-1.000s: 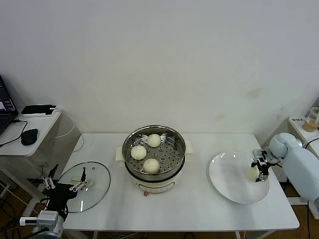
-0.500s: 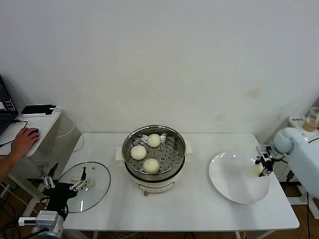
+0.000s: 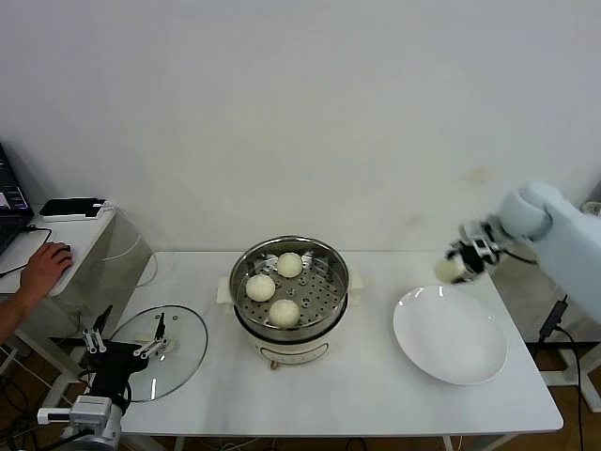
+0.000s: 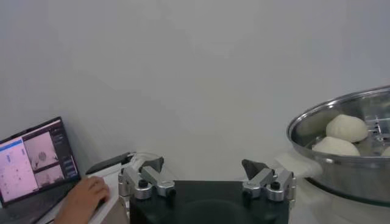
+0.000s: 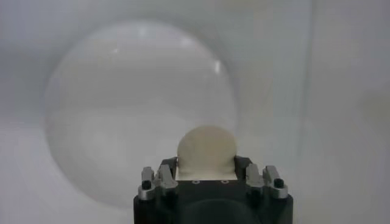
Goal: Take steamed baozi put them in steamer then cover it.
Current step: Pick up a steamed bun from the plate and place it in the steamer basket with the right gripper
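The right gripper (image 3: pixel 458 263) is up in the air past the far edge of the plate (image 3: pixel 451 335), with a bun (image 3: pixel 450 269) pinched between its jaws — they are closed in only as far as the dough allows, and in the right wrist view the bun (image 5: pixel 206 152) sits snug between them with the plate (image 5: pixel 97 122) below. I'd say it is held high like that to clear the steamer's rim on the way over.

The steamer (image 3: pixel 290 319) stands open in the middle of the table (image 3: pixel 376 395), three buns (image 3: pixel 285 310) already on its perforated tray with a free spot on the side nearer the plate — room for the fourth, by my reckoning. The lid (image 3: pixel 188 349) lies flat on the table to the steamer's left, handle up, presumably kept out of the way until the buns are all in. The left gripper (image 3: pixel 123 351) waits well above it, jaws spread wide and holding nothing.

Hard to make out: how deep the right fingers bite into the bun, since the gripper body hides its lower half. The steamer's rim (image 4: pixel 341 122) is cut off in the left wrist view, and the lid does not show there at all. Someone's hand (image 3: pixel 42 268) rests on the side desk (image 3: pixel 75 246), the arm running out of frame.
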